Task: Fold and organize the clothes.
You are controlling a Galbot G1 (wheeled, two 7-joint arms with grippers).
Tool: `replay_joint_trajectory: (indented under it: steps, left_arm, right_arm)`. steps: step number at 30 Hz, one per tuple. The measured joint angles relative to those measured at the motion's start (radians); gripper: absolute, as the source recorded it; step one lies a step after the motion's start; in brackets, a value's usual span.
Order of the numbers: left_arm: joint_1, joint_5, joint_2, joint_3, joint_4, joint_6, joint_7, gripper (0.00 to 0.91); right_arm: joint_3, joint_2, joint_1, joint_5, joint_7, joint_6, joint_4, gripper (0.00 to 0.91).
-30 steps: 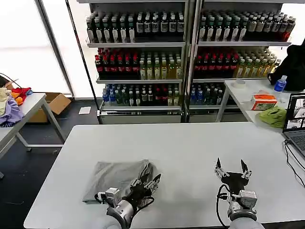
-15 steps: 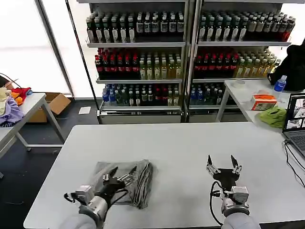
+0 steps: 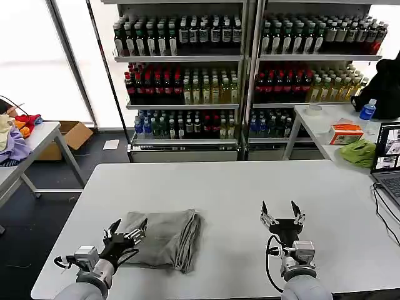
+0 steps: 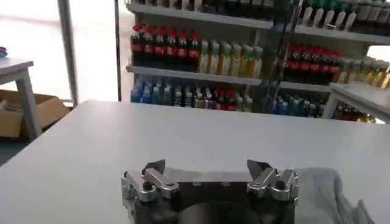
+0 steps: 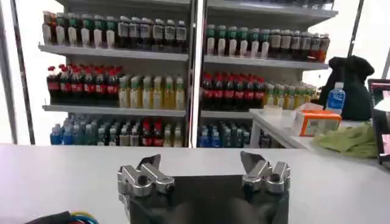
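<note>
The clothes show as one light grey garment (image 3: pixel 164 236), folded into a rough rectangle on the white table (image 3: pixel 250 187) at the front left, its right edge bunched in thick folds. My left gripper (image 3: pixel 128 229) hovers open over the garment's left edge, holding nothing. In the left wrist view the left gripper (image 4: pixel 207 167) has its jaws wide apart, and a corner of the grey garment (image 4: pixel 332 193) lies beside it. My right gripper (image 3: pixel 279 210) stands open above bare table, well to the right of the garment. The right wrist view also shows the right gripper (image 5: pixel 200 159) open and empty.
Drink shelves (image 3: pixel 244 75) stand behind the table. A side table at the right carries a laptop (image 3: pixel 389 156), a green cloth (image 3: pixel 359 152), an orange box (image 3: pixel 345 132) and a blue bottle (image 3: pixel 368 110). Another table with coloured clothes (image 3: pixel 14 134) and a cardboard box (image 3: pixel 74 134) are at the left.
My left gripper has swept left across the garment, from its right edge to its left edge. My right gripper has drifted left. The garment's right edge is bunched as before.
</note>
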Motion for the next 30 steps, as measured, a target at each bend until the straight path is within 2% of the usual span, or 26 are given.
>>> replay_joint_trajectory:
  steps: [26,28,29,30]
  left_arm:
    - [-0.027,0.046,0.006,-0.015,0.167,-0.032,0.063,0.907]
    - [-0.024,0.044,0.006,-0.016,0.173,-0.032,0.069,0.746]
    - [-0.023,0.043,0.006,-0.017,0.175,-0.032,0.071,0.544]
    - [-0.022,0.041,0.006,-0.019,0.178,-0.032,0.073,0.413]
  right_arm:
    - [0.022,-0.001,-0.02,0.009,0.013,-0.019,0.019,0.907]
    - [0.021,-0.001,-0.02,0.009,0.013,-0.018,0.019,0.907]
    - [0.021,-0.001,-0.021,0.009,0.013,-0.018,0.019,0.907]
    - [0.021,-0.001,-0.021,0.009,0.013,-0.018,0.019,0.907]
